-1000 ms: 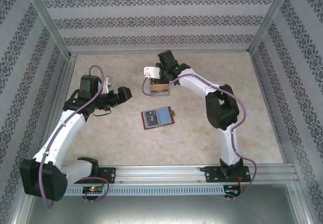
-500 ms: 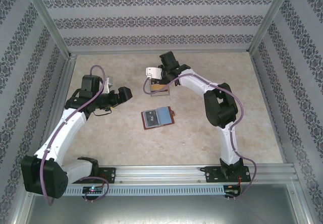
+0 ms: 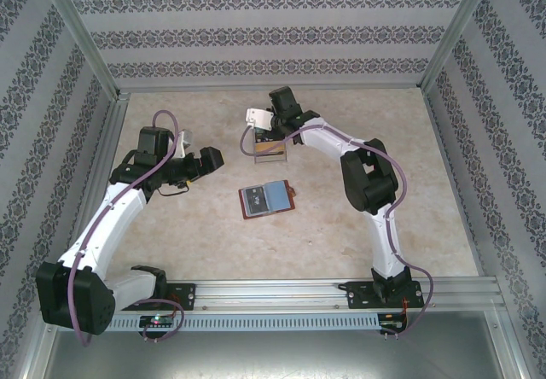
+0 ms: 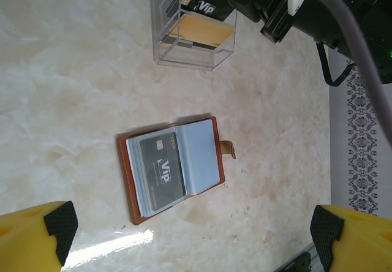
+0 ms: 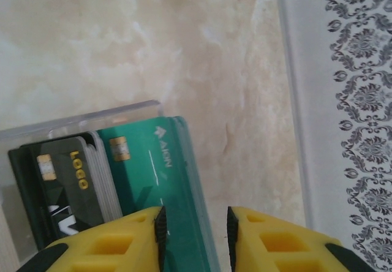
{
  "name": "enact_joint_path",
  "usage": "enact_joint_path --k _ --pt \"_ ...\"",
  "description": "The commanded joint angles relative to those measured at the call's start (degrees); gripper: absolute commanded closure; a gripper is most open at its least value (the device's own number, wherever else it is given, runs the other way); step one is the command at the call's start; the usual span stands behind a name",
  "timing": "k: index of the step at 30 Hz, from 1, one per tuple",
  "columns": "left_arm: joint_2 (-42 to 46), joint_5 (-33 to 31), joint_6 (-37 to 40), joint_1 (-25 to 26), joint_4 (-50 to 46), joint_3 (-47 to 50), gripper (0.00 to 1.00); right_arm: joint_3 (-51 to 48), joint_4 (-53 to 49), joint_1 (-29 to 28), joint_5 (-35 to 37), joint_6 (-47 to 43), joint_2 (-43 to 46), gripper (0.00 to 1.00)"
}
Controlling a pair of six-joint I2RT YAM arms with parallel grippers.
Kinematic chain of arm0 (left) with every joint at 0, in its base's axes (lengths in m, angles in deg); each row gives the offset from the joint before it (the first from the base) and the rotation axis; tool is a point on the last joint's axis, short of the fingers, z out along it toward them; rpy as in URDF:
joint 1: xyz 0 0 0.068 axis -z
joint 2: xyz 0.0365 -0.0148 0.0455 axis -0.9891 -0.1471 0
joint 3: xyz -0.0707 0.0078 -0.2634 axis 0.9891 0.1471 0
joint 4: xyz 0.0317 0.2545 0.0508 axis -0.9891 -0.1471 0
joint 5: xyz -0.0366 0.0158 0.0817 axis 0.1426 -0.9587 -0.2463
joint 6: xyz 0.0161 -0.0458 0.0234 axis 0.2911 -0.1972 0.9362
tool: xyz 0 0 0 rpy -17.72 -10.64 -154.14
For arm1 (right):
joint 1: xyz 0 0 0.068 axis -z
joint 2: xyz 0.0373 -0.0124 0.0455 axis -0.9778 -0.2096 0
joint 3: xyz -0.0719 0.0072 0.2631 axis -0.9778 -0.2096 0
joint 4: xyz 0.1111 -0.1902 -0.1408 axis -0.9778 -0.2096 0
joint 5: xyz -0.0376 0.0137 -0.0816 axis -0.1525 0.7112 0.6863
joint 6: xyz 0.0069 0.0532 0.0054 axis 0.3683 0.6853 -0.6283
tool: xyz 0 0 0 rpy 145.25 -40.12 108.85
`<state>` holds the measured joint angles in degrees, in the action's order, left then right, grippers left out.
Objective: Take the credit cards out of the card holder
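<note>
Card holder (image 3: pixel 267 199): open flat at mid-table, long axis across, snap tab (image 4: pixel 229 150) toward the right arm.
Credit card (image 4: pixel 160 168): a dark one lies inside, not yet out.
Left gripper (image 4: pixel 193 235): wide open, empty, facing the holder with nothing between.
Right gripper (image 5: pixel 195 223): jaws narrowly parted over the clear box (image 4: pixel 195 36), above a green card (image 5: pixel 147 174).

Dark card (image 4: pixel 160 173) in card holder (image 4: pixel 124 177) reads "VIP"; black card (image 5: pixel 66 179) reads "LOGO".

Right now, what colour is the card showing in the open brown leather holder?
Dark grey plastic card with white VIP lettering; left wrist view shows it best.
</note>
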<state>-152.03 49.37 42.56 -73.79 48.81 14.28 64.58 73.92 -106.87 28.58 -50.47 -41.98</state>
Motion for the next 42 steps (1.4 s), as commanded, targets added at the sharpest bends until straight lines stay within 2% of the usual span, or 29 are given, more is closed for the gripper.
enact_joint_path --k 1,8,14,24,26,30,34,42 --pt "0.0 -0.6 0.7 -0.8 -0.4 -1.1 0.00 3.1 1.1 0.8 1.4 7.3 1.9 0.64" --pt "-1.0 -1.5 0.3 -0.9 0.4 -0.7 0.00 2.1 -0.3 -0.3 1.2 19.2 7.7 0.57" --pt "-3.7 -1.2 -0.3 -0.8 0.4 -1.0 0.07 -3.3 -2.0 -1.5 2.4 39.9 14.2 0.57" --pt "-8.0 6.6 -1.6 0.5 4.9 2.4 0.27 -25.5 -12.3 -6.9 4.4 69.2 31.0 0.58" --pt "-9.0 7.7 -1.6 1.5 5.7 3.3 0.33 -29.2 -14.7 -8.4 4.2 72.7 33.4 0.58" --pt "-10.1 7.7 -2.8 3.8 7.3 4.8 0.39 -35.1 -17.9 -10.1 2.7 78.5 36.8 0.58" --pt "-10.4 6.0 -4.3 5.2 8.8 6.2 0.45 -42.0 -16.1 -10.0 0.6 83.3 38.9 0.58" --pt "-12.1 -0.2 -9.6 10.9 12.3 9.0 0.53 -47.0 -11.5 -9.6 -7.8 84.4 35.4 0.56"
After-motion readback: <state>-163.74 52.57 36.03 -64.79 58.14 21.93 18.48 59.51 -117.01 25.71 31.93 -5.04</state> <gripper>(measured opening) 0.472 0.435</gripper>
